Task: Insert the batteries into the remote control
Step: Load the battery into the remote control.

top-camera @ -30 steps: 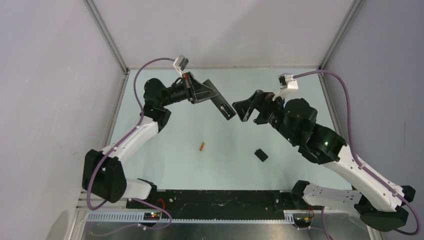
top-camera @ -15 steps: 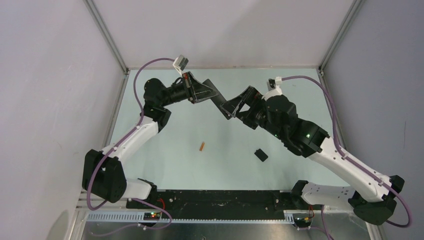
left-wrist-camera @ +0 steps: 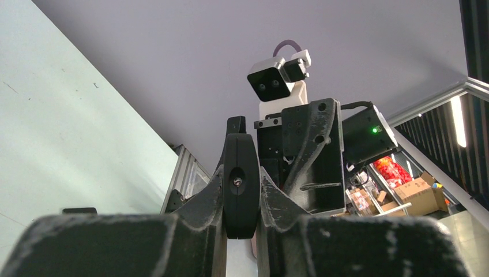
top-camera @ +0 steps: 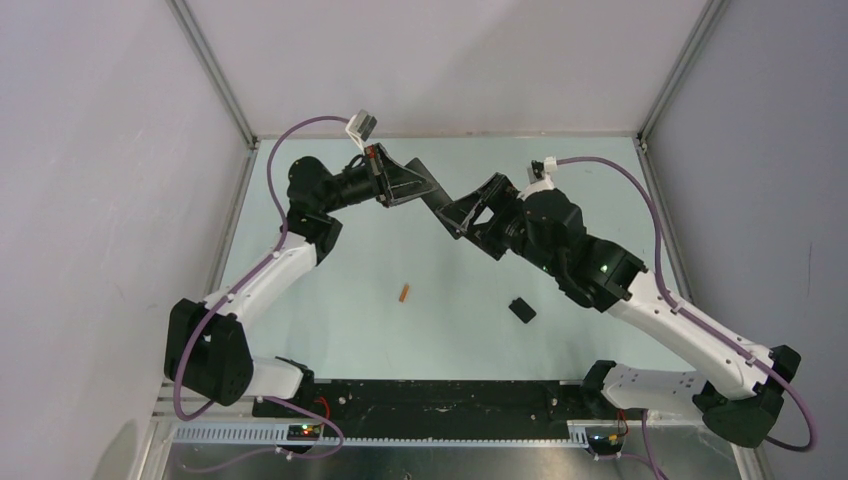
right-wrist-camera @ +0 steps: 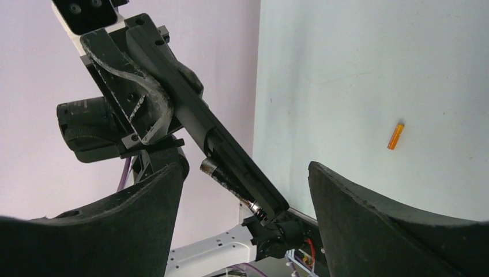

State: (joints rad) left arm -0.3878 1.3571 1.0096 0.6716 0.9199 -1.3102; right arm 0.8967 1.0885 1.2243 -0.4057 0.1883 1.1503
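Note:
My left gripper (top-camera: 422,190) is shut on the remote control (top-camera: 441,206), a slim black bar held above the table with its free end pointing right. In the left wrist view the remote (left-wrist-camera: 241,179) is seen end-on, clamped between the fingers. My right gripper (top-camera: 468,213) is open, its fingers on either side of the remote's free end. In the right wrist view the remote (right-wrist-camera: 190,118) shows an open compartment, with the dark battery (right-wrist-camera: 230,187) lying along it, pale tip toward the end. The orange battery (top-camera: 404,292) lies on the table and also shows in the right wrist view (right-wrist-camera: 395,135).
A small black squarish cover piece (top-camera: 521,310) lies on the table to the right of the orange battery. The pale green table (top-camera: 330,300) is walled on the left, back and right. The arm bases stand at the near edge.
My right gripper has moved left and down to the remote's free end and now straddles it. The left arm, remote, orange battery and cover have not moved.

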